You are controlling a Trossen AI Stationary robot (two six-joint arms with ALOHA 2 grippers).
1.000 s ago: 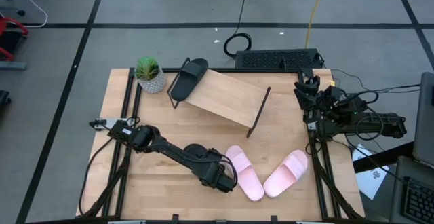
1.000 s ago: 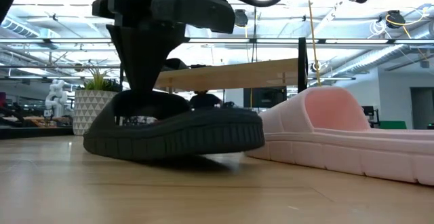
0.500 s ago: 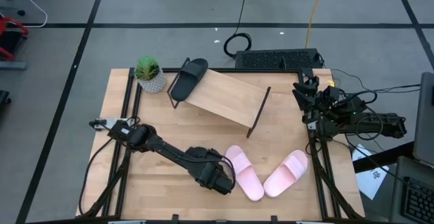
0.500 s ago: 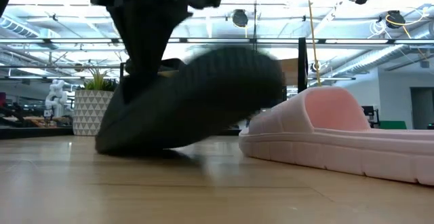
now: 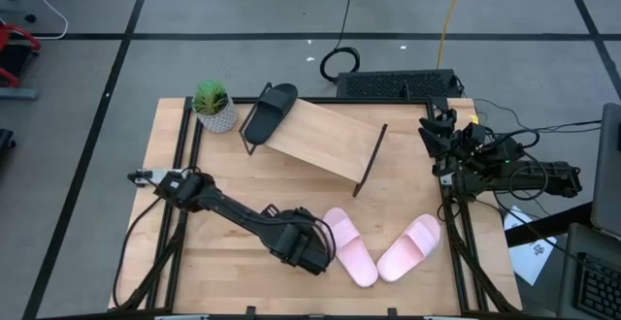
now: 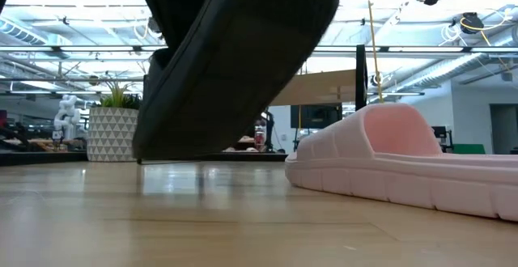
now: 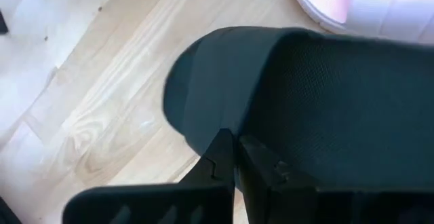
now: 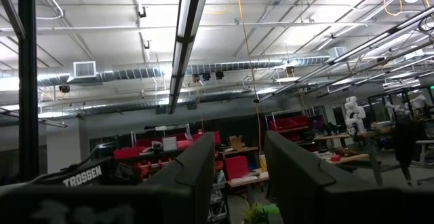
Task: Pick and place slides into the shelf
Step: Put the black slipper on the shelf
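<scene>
**Black slide tips up off the table**

Black slide (image 6: 235, 57), flat a second ago, now hangs tilted in the left gripper (image 5: 303, 247), clamped on it beside the pink pair (image 5: 380, 247). Right gripper (image 5: 441, 126) waits, fingers apart, beside the shelf (image 5: 325, 141). Transport comes next.

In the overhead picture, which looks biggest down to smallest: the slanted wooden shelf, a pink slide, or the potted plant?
1. The shelf, clearly the largest.
2. Either pink slide; the other pink slide looks about the same size.
3. The potted plant, the smallest.
</scene>
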